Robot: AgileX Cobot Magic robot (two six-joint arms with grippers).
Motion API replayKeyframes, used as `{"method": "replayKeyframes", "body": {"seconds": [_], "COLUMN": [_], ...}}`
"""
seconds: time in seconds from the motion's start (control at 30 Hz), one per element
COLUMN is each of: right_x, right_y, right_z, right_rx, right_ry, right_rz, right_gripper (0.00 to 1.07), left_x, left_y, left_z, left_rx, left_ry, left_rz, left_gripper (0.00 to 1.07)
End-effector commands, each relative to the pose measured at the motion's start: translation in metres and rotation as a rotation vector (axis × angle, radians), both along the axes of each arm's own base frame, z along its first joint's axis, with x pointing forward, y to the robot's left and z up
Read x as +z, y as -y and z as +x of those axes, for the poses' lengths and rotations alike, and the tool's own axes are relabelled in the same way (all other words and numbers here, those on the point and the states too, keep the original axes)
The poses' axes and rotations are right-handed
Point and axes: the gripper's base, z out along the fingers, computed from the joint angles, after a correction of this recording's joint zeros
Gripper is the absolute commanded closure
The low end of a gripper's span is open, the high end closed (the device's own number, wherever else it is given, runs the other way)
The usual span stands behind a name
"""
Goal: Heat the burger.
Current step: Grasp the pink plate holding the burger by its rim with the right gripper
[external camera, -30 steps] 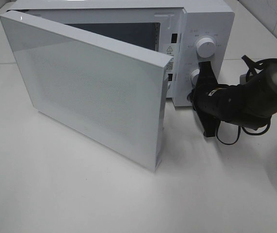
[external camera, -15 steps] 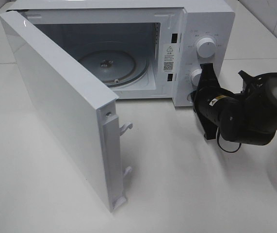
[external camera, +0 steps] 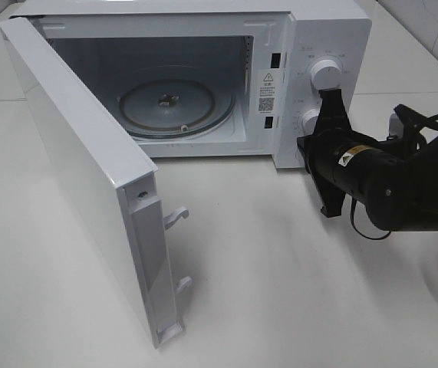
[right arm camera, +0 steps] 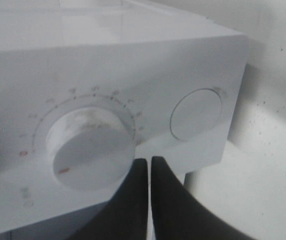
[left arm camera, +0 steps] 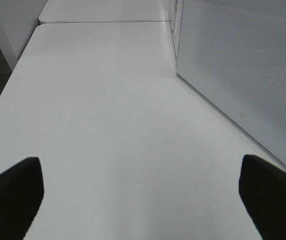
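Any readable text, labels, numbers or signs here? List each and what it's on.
Nothing legible as words or numbers.
Sticker on the microwave front: warning triangle, print too small to read.
QR code below it: no readable text.
Scale marks around upper knob and lower knob: too small or blurred.
Yellow label on the right arm: too small.

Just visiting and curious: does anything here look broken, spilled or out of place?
Nothing looks broken or spilled. The door of the microwave stands wide open and its turntable is bare, with no burger in any view. The right gripper, shut, sits close by the lower knob.
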Motion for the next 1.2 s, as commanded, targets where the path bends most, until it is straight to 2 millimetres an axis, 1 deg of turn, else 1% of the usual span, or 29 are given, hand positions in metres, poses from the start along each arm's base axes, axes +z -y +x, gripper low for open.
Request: {"method": "replayKeyframes", "body": {"seconds": [0.03,0.17,0.23,0.33,0.4,0.5,0.57,0.6,0.67,0.73,0.77,0.87,0.9,0.97,1.03,1.13,1.2], "right_x": [0.019,0.024,0.030,0.033,0.045,0.049,0.059,0.059,0.073,0.077,0.081,0.083,0.087,0.089,0.095,0.095,0.098], "right_y": [-0.001,0.001,0.004,0.005,0.005,0.006,0.010,0.010,0.021,0.024,0.030,0.033,0.041,0.044,0.056,0.059,0.070], "right_z": [-0.007,-0.015,-0.023,-0.025,-0.033,-0.035,-0.039,-0.039,-0.045,-0.046,-0.049,-0.050,-0.053,-0.055,-0.061,-0.063,-0.070], "right_rx": [0.060,0.086,0.130,0.148,0.236,0.261,0.322,0.322,0.404,0.420,0.464,0.481,0.519,0.539,0.617,0.638,0.738], "right_ry": [0.059,0.029,-0.020,-0.034,-0.062,-0.061,-0.060,-0.060,-0.056,-0.052,-0.055,-0.065,-0.076,-0.078,-0.105,-0.118,-0.147], "right_rz": [-0.006,-0.039,-0.109,-0.133,-0.248,-0.280,-0.374,-0.374,-0.512,-0.542,-0.615,-0.639,-0.699,-0.727,-0.830,-0.850,-0.956], "right_gripper": [1.07,1.07,1.06,1.06,1.06,1.06,1.06,1.06,1.06,1.06,1.06,1.06,1.06,1.06,1.05,1.05,1.04], "left_x": [0.000,0.000,0.000,0.000,0.000,0.000,0.000,0.000,0.000,0.000,0.000,0.000,0.000,0.000,0.000,0.000,0.000], "left_y": [0.001,0.001,0.001,0.001,0.001,0.001,0.001,0.001,0.001,0.001,0.001,0.001,0.001,0.001,0.001,0.001,0.001], "left_z": [-0.002,-0.002,-0.002,-0.002,-0.002,-0.002,-0.002,-0.002,-0.002,-0.002,-0.002,-0.002,-0.002,-0.002,-0.002,-0.002,-0.002], "left_rx": [-0.006,-0.006,-0.006,-0.006,-0.006,-0.006,-0.006,-0.006,-0.006,-0.006,-0.006,-0.006,-0.006,-0.006,-0.006,-0.006,-0.006], "left_ry": [0.017,0.017,0.017,0.017,0.017,0.017,0.017,0.017,0.017,0.017,0.017,0.017,0.017,0.017,0.017,0.017,0.017], "left_rz": [-0.005,-0.005,-0.005,-0.005,-0.005,-0.005,-0.005,-0.005,-0.005,-0.005,-0.005,-0.005,-0.005,-0.005,-0.005,-0.005,-0.005], "left_gripper": [0.09,0.09,0.09,0.09,0.09,0.09,0.09,0.09,0.09,0.09,0.09,0.09,0.09,0.09,0.09,0.09,0.09]}}
